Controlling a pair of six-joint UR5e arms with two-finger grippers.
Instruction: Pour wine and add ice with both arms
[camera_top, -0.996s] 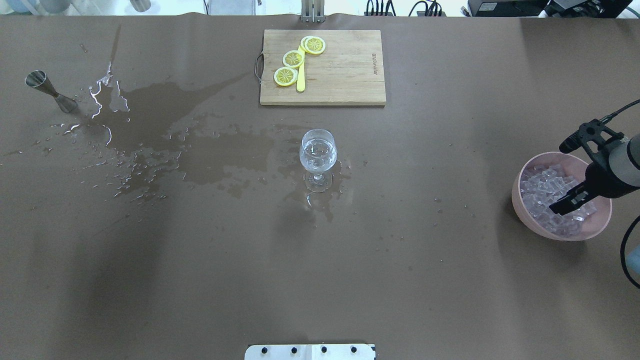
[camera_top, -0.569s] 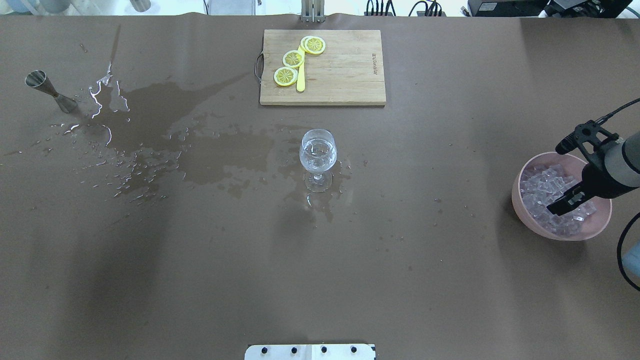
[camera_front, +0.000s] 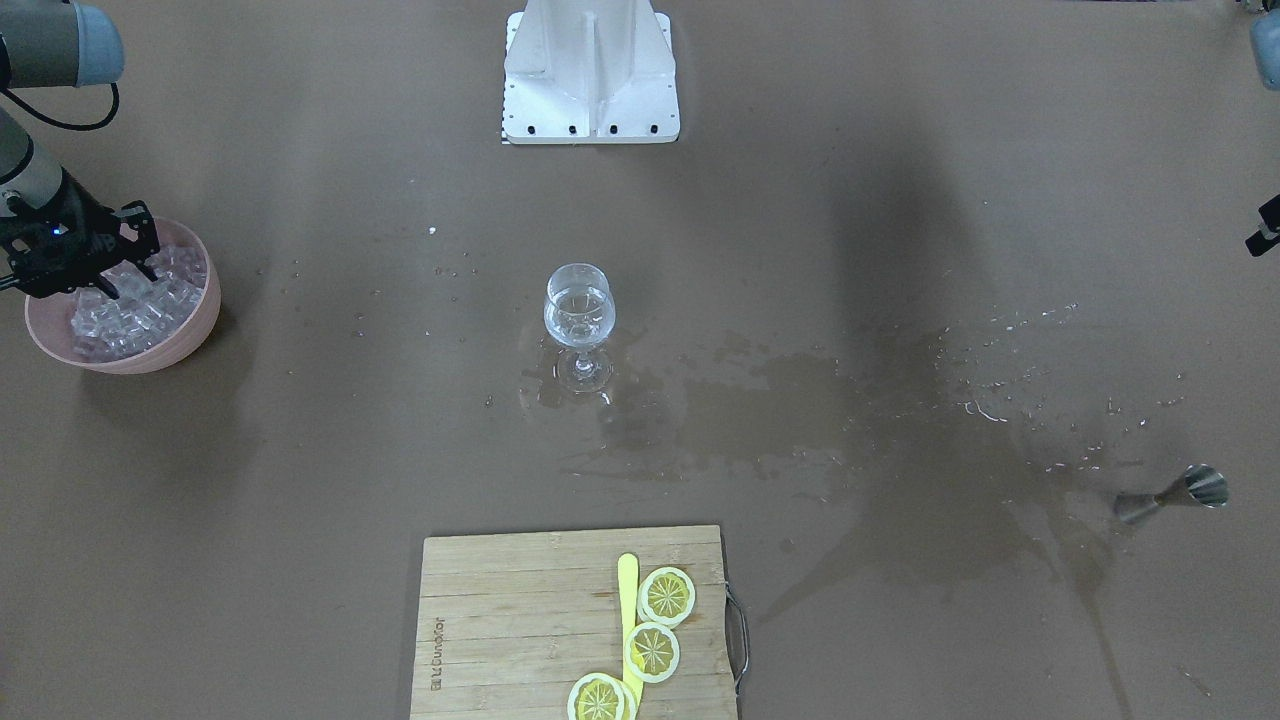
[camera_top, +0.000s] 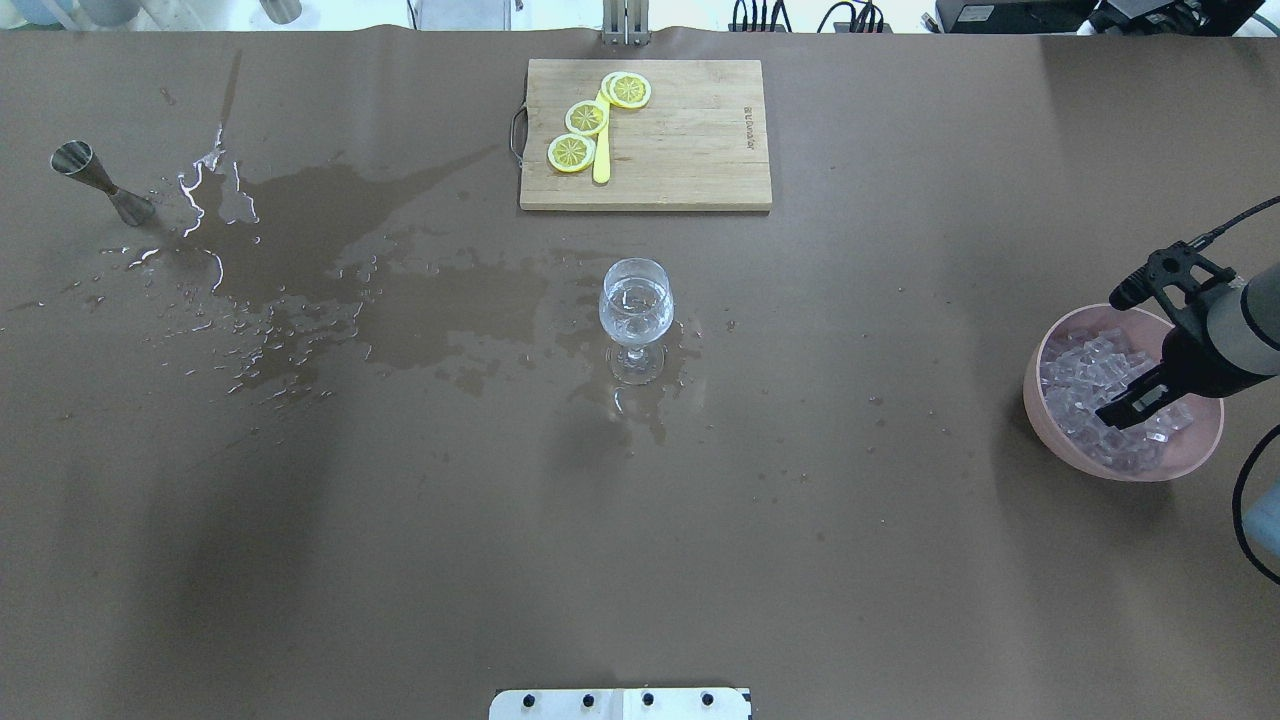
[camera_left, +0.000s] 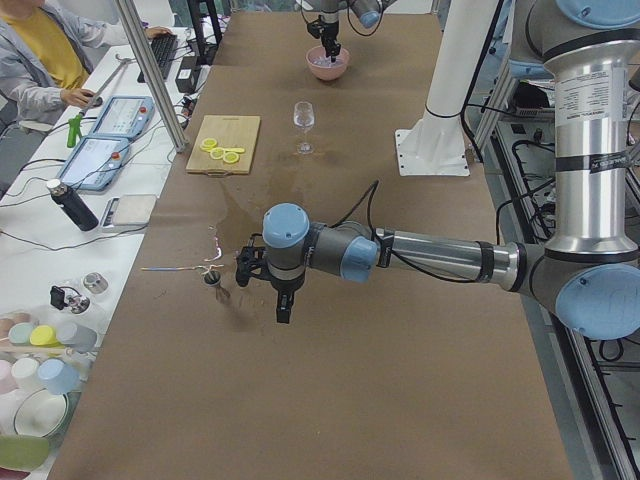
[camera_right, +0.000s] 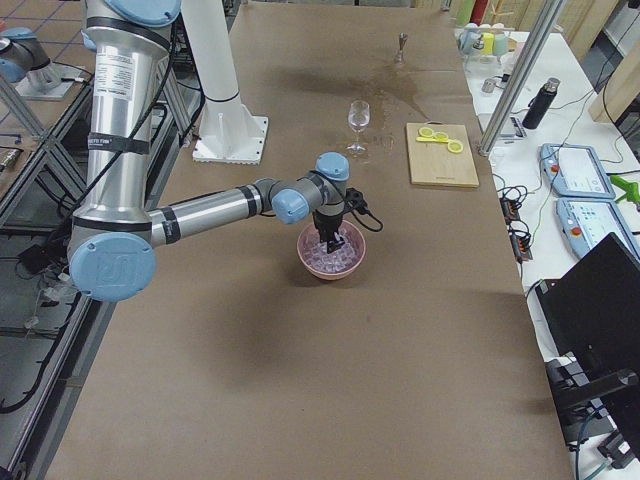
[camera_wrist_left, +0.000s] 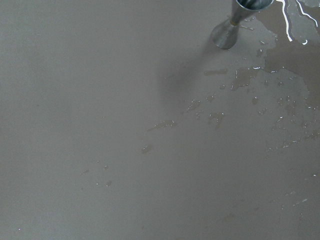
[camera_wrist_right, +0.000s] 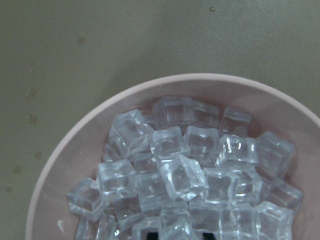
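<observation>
The wine glass (camera_top: 634, 315) stands mid-table with a little clear wine in it. The ice (camera_top: 1075, 385) is a heap of glassy cubes in a pink bowl (camera_top: 1060, 440) at the right. My right gripper (camera_top: 1110, 417) is down in the bowl, jaws a little apart, tips among the cubes. In the right wrist view the fingertips (camera_wrist_right: 150, 235) flank one cube. My left gripper (camera_left: 283, 310) hangs well above the table beside the steel jigger (camera_top: 100, 180). Only its edge shows in the front view (camera_front: 1265, 230), so I cannot tell whether it is open.
A wide wet spill (camera_top: 330, 260) spreads from the jigger to the glass. A wooden board (camera_top: 690, 150) with lemon slices (camera_top: 586, 117) lies at the far side. The white base block (camera_front: 590, 80) is at the near edge.
My right gripper has stayed in place in the ice bowl. Its jaw spacing has narrowed. Nothing else has moved.
</observation>
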